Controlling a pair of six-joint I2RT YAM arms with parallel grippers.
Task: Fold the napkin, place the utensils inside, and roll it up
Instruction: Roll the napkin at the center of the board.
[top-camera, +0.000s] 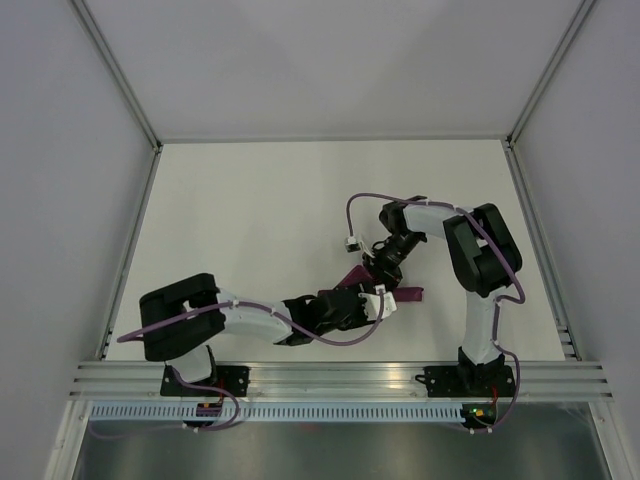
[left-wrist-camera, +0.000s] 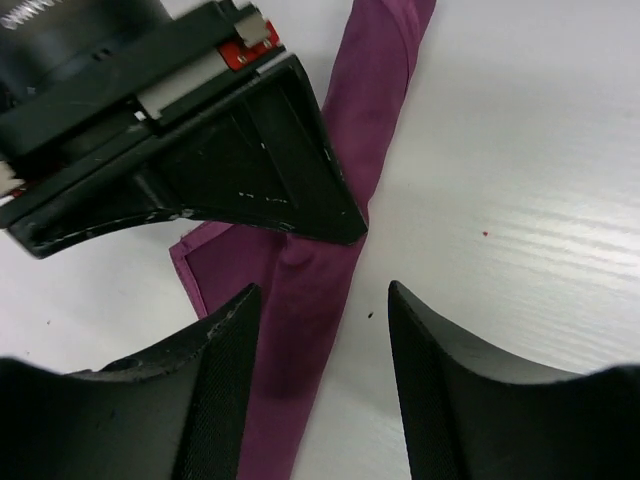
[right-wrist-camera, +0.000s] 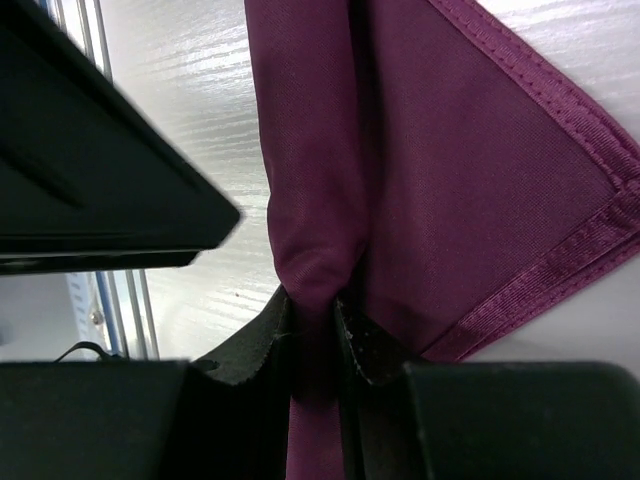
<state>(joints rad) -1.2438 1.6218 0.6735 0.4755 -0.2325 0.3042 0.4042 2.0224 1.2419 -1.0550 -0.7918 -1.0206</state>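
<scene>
Napkin (top-camera: 408, 294), 1 only, shows in top view as a narrow magenta strip approx 5 o'clock from table (top-camera: 250, 200) centre. It is mostly hidden under 2 grippers: left gripper (top-camera: 365, 302) on its 6 o'clock side, right gripper (top-camera: 384, 268) at 12. Left wrist cam: 2 fingers (left-wrist-camera: 220, 380) spread wide, gripping nothing, w/ the narrow bundled cloth running 12-to-6 btwn them; right gripper's black body crosses it at 10 o'clock. Right wrist cam: 2 pads (right-wrist-camera: 262, 345) pinched tight on 1 raised fold of cloth, hemmed corner lying flat toward 3 o'clock.
</scene>
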